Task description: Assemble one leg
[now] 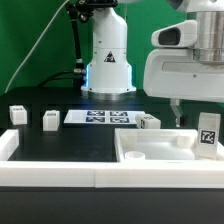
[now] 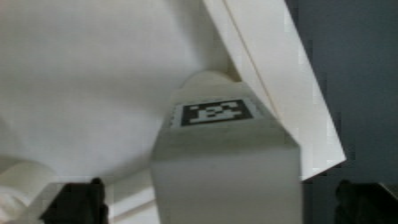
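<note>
The leg [image 1: 208, 132], a small white block with a black-and-white tag, stands upright at the exterior view's right, at the right end of the large white tray-like part [image 1: 150, 150]. My gripper [image 1: 200, 118] hangs over it. One finger [image 1: 178, 113] shows just left of the leg. In the wrist view the leg [image 2: 222, 165], tag facing the camera, sits between my two dark fingertips [image 2: 75, 200], with a gap on each side. My gripper [image 2: 221, 203] is open around it and not touching. The tray's raised rim [image 2: 267, 70] runs beside the leg.
Three more tagged white blocks stand on the black table: two at the left [image 1: 17, 114] [image 1: 50, 120] and one behind the tray [image 1: 148, 121]. The marker board [image 1: 105, 117] lies in front of the robot base [image 1: 108, 60]. A white border runs along the table's front edge [image 1: 60, 170].
</note>
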You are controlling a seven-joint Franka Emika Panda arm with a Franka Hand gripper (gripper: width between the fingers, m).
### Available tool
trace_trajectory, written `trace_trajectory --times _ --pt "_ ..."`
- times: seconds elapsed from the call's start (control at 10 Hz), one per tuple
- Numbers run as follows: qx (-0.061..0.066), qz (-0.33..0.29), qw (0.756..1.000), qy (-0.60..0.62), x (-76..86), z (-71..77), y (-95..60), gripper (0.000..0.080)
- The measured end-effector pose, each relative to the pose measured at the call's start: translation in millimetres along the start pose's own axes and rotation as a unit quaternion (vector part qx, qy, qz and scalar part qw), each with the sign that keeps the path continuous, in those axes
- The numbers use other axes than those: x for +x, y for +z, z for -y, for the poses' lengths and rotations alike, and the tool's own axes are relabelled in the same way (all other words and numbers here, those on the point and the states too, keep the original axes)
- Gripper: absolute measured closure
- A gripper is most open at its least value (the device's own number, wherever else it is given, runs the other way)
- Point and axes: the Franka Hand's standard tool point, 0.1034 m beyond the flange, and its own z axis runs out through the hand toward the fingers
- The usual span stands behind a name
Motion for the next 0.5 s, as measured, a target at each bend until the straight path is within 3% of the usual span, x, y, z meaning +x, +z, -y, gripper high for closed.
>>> trace_trajectory --times 0.1,0.2,0.3,0.5 --pt "0.0 0.0 1.0 0.005 -0.2 0.3 0.0 0.015" --pt "0.0 0.0 1.0 0.005 0.0 0.1 0.0 0.0279" --pt "0.0 0.0 1.0 0.012 -0.1 0.2 0.0 0.0279" --pt "0.001 0.0 1.0 0.023 0.0 0.2 0.0 0.051"
